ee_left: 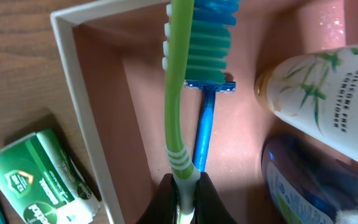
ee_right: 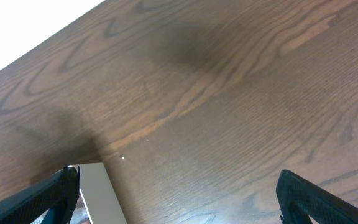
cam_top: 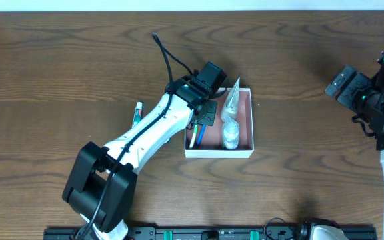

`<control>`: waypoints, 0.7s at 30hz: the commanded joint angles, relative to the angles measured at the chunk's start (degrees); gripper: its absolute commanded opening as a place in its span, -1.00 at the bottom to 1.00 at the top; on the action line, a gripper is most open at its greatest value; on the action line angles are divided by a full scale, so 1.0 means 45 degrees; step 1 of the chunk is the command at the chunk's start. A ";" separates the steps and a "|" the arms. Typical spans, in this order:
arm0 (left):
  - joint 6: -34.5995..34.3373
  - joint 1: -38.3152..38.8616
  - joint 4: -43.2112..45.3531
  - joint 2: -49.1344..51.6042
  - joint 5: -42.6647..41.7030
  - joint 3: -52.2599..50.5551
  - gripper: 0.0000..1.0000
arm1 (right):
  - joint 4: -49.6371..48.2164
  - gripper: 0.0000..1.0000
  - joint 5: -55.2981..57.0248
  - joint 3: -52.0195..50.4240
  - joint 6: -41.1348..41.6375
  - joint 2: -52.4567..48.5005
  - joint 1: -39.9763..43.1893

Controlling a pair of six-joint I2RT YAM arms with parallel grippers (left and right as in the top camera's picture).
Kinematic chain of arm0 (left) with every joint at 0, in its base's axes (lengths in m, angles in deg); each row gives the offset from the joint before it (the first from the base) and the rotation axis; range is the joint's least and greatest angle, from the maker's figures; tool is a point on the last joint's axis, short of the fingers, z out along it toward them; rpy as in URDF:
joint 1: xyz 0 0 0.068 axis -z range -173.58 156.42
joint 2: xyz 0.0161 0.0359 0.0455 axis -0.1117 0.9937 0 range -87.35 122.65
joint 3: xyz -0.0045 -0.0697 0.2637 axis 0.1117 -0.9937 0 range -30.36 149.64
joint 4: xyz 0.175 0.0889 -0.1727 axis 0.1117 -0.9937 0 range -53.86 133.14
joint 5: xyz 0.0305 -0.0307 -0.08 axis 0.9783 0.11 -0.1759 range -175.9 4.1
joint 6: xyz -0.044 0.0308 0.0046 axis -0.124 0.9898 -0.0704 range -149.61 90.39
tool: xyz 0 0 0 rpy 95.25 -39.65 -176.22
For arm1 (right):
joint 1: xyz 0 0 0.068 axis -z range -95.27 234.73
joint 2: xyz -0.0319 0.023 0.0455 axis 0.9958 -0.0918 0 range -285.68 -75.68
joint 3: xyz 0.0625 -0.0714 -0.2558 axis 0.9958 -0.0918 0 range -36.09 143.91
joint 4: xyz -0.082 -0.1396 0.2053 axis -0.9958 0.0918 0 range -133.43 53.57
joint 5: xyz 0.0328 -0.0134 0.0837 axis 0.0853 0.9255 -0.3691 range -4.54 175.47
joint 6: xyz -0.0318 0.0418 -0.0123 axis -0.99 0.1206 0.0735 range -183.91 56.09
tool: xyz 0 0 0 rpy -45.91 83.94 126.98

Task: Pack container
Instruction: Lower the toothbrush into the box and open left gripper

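Note:
The container (cam_top: 245,152), a shallow white-walled box with a pink-brown inside, sits mid-table; its wall also shows in the left wrist view (ee_left: 86,99) and a corner in the right wrist view (ee_right: 101,190). My left gripper (ee_left: 185,193) is over its left part, shut on a green toothbrush (ee_left: 176,81) with blue-green bristles. Below it lies a blue razor (ee_left: 205,130). A white bottle (ee_left: 322,87) and a dark blue bottle (ee_left: 309,180) lie in the right half. My right gripper (ee_right: 179,199) is open and empty, raised at the far right (cam_top: 369,100).
A green-and-white tube (ee_left: 39,177) lies on the wood just outside the container's left wall; it shows as a thin tube in the overhead view (cam_top: 137,112). A black rail (cam_top: 212,233) runs along the table's front edge.

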 commanded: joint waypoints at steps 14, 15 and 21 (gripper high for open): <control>-0.0952 0.0000 -0.0403 0.0058 0.0379 -0.0058 -0.66 | 0.0015 0.98 -0.0005 0.0034 0.0136 0.0044 0.0063; -0.0879 0.0000 -0.0355 0.0058 0.0481 -0.0058 -0.66 | 0.0015 0.99 -0.0005 0.0034 0.0136 0.0044 0.0063; -0.0393 -0.0073 -0.0500 -0.0155 0.0641 0.0631 -0.66 | 0.0015 0.99 -0.0005 0.0034 0.0136 0.0044 0.0063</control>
